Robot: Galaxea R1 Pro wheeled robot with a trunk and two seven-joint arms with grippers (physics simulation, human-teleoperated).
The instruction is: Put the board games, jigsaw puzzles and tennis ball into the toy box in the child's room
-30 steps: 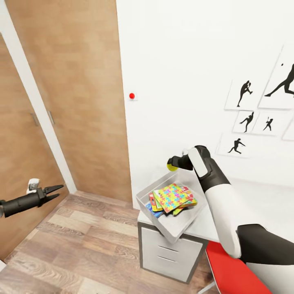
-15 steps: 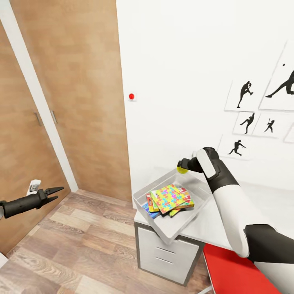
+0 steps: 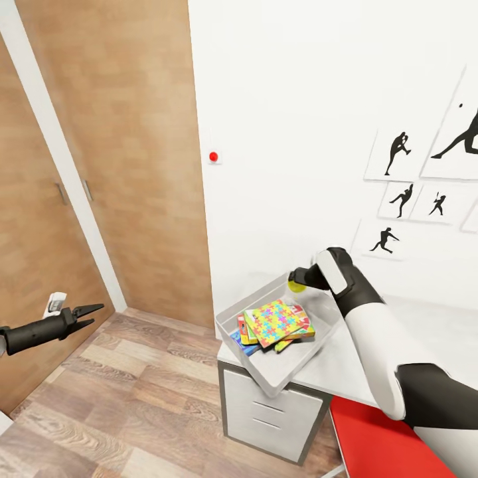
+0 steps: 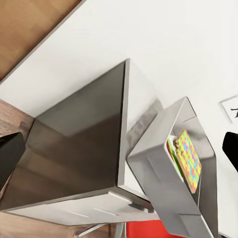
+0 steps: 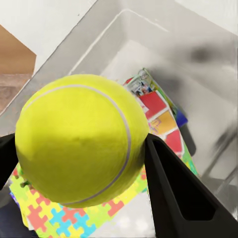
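My right gripper is shut on the yellow-green tennis ball, just above the far corner of the light grey toy box on the table. In the right wrist view the ball sits between the dark fingers, over the box's inside. A multicoloured jigsaw puzzle lies on top of the pile in the box, with board games under it. My left gripper is open and empty, out over the floor to the left.
The box overhangs the table's end above white drawers. A red chair seat sits under the right arm. Brown wooden doors stand at left, and sports silhouettes hang on the white wall. The floor is wood plank.
The right gripper has sunk a little with the ball, closer to the box's far corner. The camera shifted slightly a second ago. The left arm has held still.
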